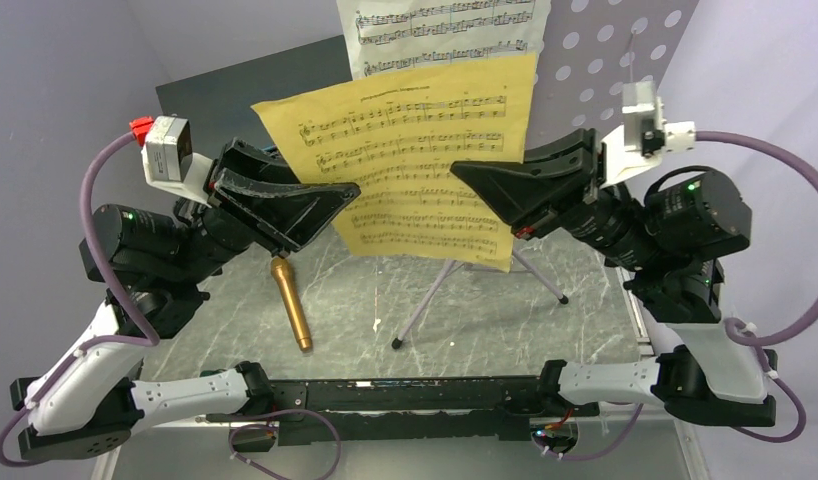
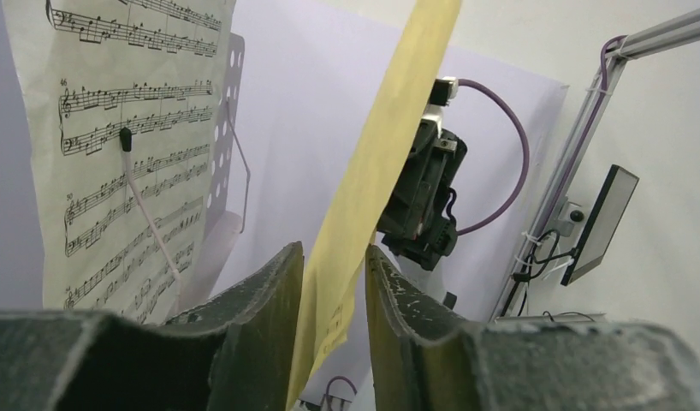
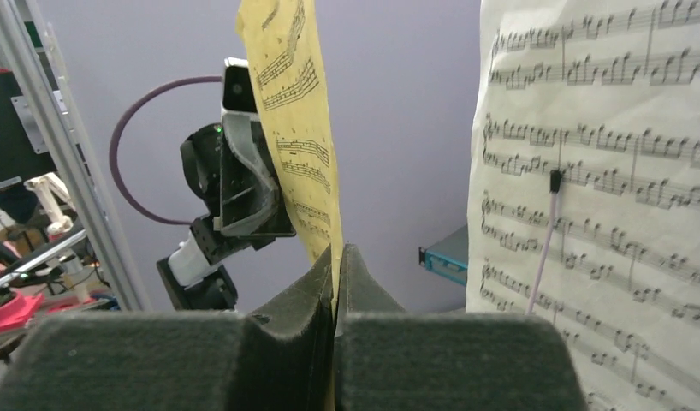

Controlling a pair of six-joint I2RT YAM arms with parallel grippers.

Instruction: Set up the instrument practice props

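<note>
A yellow music sheet hangs in the air in front of the pale lilac perforated music stand, which carries a white music sheet. My right gripper is shut on the yellow sheet's right side; in the right wrist view the pads pinch the paper. My left gripper is open, its jaws standing apart on either side of the sheet's left edge with a gap showing at both faces. A gold microphone lies on the table under the left arm.
The stand's tripod legs spread over the marbled tabletop. A flat grey box with a blue front sits behind the stand. A thin clip arm holds the white sheet. A metal frame post rises on the right.
</note>
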